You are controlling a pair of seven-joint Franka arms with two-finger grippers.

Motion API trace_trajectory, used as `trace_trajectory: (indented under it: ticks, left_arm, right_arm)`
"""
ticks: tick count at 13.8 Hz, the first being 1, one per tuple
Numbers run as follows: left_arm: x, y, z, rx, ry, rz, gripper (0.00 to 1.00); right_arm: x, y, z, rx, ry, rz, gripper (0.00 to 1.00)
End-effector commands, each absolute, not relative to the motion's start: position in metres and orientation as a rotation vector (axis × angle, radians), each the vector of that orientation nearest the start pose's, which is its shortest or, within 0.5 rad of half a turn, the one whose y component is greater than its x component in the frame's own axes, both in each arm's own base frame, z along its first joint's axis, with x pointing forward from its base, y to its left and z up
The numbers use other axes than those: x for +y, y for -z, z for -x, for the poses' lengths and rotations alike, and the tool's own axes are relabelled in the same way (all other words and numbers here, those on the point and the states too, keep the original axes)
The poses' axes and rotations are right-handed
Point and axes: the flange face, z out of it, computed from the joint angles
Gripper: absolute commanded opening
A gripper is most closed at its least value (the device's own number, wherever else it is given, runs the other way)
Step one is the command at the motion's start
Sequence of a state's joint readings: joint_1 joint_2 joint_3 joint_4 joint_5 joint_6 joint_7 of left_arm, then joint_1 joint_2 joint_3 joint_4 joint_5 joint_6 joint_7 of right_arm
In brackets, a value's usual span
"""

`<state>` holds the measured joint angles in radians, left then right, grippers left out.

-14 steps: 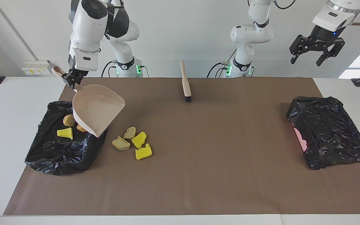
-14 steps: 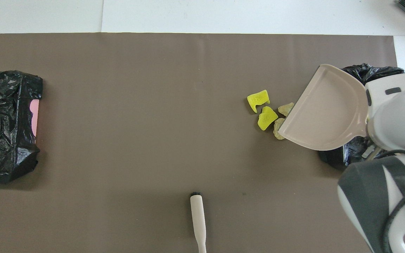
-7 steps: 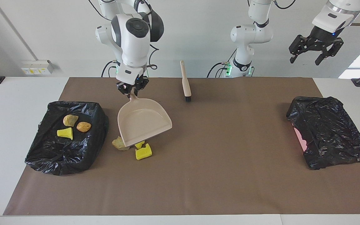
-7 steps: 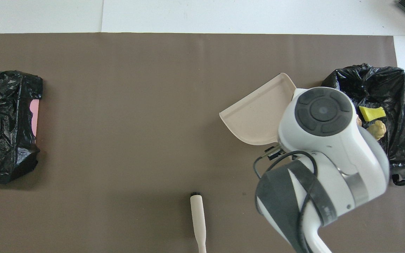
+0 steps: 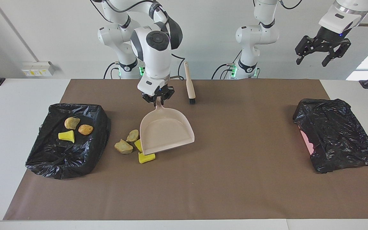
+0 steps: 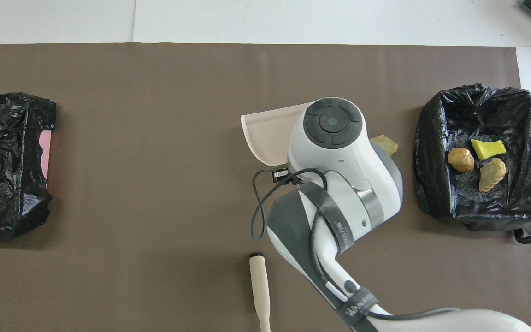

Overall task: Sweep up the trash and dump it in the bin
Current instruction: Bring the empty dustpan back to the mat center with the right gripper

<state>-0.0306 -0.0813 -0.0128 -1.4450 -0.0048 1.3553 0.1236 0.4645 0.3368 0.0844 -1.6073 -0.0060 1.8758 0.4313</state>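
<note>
While our right gripper point(image 5: 156, 99) stays clamped on the dustpan point(image 5: 166, 131) handle, four trash lumps point(image 5: 124, 147) lie beside its lip.
We judge them light, spongy, easily scooted; three sit in the bin point(image 5: 40, 150). Left gripper point(image 5: 323, 54) waits, spread wide, empty.

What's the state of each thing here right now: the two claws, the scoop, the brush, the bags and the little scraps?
Right end effector: shut on the dustpan handle.
Left end effector: open, raised, waiting.
Dustpan: empty, held beside the loose trash.
Brush: lying unused.
Bin: open, holds three pieces.
Loose trash: four pieces on the mat.
Other bin: bag crumpled over it.
</note>
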Motion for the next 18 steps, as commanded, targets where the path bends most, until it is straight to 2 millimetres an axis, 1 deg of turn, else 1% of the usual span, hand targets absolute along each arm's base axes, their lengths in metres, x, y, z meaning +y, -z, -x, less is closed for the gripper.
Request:
trace_trajectory:
  ticks: [1,2,3,4,5,6,7,8,11,13,14,15,16,18]
  left_arm:
    - [-0.02,-0.708,-0.496,0.245,-0.005,3.136,1.0]
    - [-0.021,-0.709,-0.496,0.25,-0.002,3.136,1.0]
    - [-0.021,-0.709,-0.496,0.252,-0.002,3.135,1.0]
    - [-0.019,-0.709,-0.496,0.248,-0.002,3.136,1.0]
    - [-0.019,-0.709,-0.496,0.245,-0.002,3.136,1.0]
    - [-0.021,-0.709,-0.496,0.252,-0.002,3.135,1.0]
    - [-0.022,-0.709,-0.495,0.257,-0.005,3.135,1.0]
    - [-0.022,-0.709,-0.495,0.257,-0.007,3.135,1.0]
    - [-0.02,-0.709,-0.494,0.25,-0.017,3.136,1.0]
    - [-0.022,-0.708,-0.493,0.257,-0.029,3.135,1.0]
    - [-0.026,-0.707,-0.49,0.269,-0.06,3.134,1.0]
    - [-0.027,-0.705,-0.488,0.269,-0.084,3.134,1.0]
    - [-0.028,-0.707,-0.488,0.269,-0.075,3.134,1.0]
    - [-0.032,-0.707,-0.49,0.279,-0.051,3.132,1.0]
  right_arm:
    - [0.385,-0.396,-0.585,-0.112,-0.072,3.095,0.0]
    - [0.39,-0.39,-0.591,-0.073,-0.007,3.065,0.0]
    - [0.395,-0.388,-0.593,-0.058,0.016,3.032,0.0]
    - [0.397,-0.382,-0.593,-0.026,-0.01,2.999,0.0]
    - [0.399,-0.381,-0.593,-0.015,-0.001,2.978,0.0]
    - [0.4,-0.376,-0.591,-0.002,-0.01,2.963,0.0]
    - [0.398,-0.365,-0.589,0.025,-0.041,2.949,0.06]
    - [0.398,-0.359,-0.586,0.028,-0.061,2.95,0.13]
    - [0.394,-0.353,-0.582,0.005,-0.072,2.958,0.2]
    - [0.392,-0.35,-0.58,-0.039,-0.075,2.961,0.22]
    - [0.392,-0.35,-0.579,-0.047,-0.07,2.96,0.32]
    - [0.391,-0.35,-0.58,-0.062,-0.058,2.966,0.86]
    - [0.392,-0.352,-0.58,-0.071,-0.047,2.973,1.0]
    - [0.393,-0.355,-0.58,-0.081,-0.03,2.981,1.0]
